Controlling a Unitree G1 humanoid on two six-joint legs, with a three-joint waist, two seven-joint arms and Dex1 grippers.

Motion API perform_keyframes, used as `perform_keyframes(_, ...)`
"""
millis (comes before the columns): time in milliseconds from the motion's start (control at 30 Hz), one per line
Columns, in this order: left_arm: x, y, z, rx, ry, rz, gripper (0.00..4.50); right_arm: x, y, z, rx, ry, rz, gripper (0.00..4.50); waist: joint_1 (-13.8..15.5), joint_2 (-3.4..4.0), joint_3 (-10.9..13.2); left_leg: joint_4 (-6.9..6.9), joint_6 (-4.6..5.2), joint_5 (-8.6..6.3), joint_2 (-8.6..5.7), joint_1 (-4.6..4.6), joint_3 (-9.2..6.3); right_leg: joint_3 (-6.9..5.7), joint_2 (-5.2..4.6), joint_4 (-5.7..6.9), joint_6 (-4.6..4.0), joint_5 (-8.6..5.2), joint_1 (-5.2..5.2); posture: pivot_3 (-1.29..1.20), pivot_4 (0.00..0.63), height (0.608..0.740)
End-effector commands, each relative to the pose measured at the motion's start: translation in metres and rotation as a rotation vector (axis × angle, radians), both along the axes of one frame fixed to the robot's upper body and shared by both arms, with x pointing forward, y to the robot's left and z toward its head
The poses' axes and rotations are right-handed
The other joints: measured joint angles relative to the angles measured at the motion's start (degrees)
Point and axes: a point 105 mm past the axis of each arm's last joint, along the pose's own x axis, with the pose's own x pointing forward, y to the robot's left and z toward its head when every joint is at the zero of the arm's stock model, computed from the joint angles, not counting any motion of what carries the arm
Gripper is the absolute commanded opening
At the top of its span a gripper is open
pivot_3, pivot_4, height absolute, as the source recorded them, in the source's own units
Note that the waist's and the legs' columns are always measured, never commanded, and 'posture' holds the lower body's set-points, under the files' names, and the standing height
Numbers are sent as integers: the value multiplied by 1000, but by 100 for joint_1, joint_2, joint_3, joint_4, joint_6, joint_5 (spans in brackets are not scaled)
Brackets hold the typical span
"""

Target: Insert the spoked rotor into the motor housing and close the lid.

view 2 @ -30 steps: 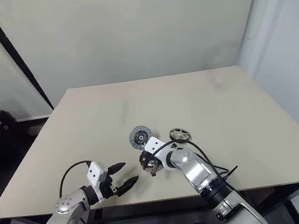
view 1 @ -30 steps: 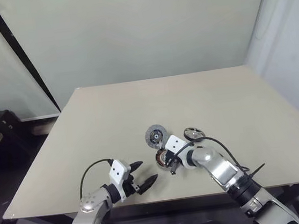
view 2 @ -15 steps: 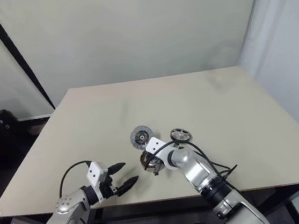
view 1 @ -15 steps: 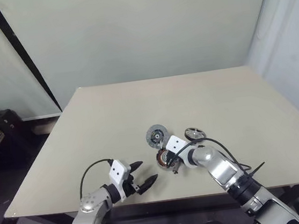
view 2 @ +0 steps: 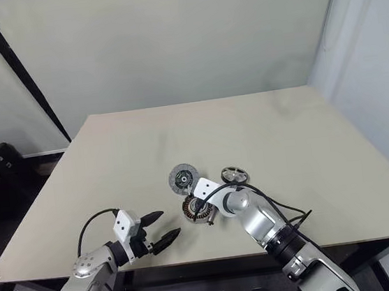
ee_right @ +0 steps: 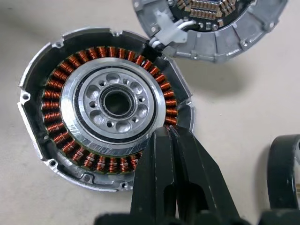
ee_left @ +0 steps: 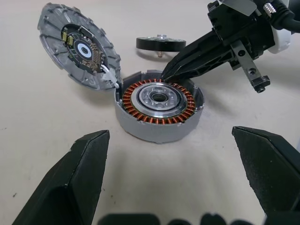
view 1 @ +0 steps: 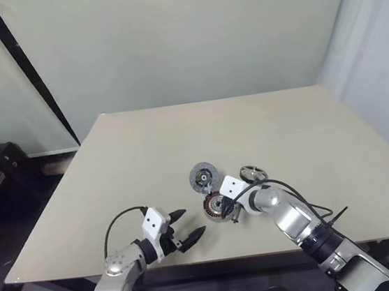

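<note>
The motor housing [view 1: 214,207] lies face up on the table near the front, its copper coils [ee_right: 56,79] around a silvery centre. The lid [view 1: 201,177] leans tilted against its far side, inner circuit face showing, joined to it by a short white-plugged wire [ee_left: 110,80]. The spoked rotor [view 1: 253,174] lies flat to the right of the lid. My right gripper [ee_right: 167,131] is shut and empty, its tips on the housing's rim [ee_left: 165,75] beside the coils. To the housing's left, my left gripper [view 1: 191,223] stands open and empty, with its fingers [ee_left: 70,183] pointing at the housing.
The beige table [view 1: 147,158] stretches bare to the left, right and back of the parts. Its front edge [view 1: 214,259] runs close below both grippers. A black cable [view 1: 291,191] loops off my right wrist.
My right gripper has shifted a little to the right and rolled, so more of the housing's coil ring shows. The left gripper has kept still.
</note>
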Motion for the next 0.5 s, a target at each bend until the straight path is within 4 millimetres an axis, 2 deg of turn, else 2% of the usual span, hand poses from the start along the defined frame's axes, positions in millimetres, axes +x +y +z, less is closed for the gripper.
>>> perform_keyframes(33,5,-4,12,1,-59,-15,4500,7,8,20,34,-69,14,55,-1,0,0,0,0,0,0,0,0,0,0,0,0,0,0,0,0,740)
perform_keyframes(333,6,-4,12,2,-63,-15,4500,-3,26,33,169,-23,56,55,-4,0,0,-1,0,0,2,-2,-2,1,0,0,0,0,-1,0,0,740)
perform_keyframes(500,6,-4,13,-2,-63,-7,4500,-15,34,20,189,34,84,55,-3,0,0,-1,0,0,2,-1,-2,1,1,-1,0,0,-1,0,0,740)
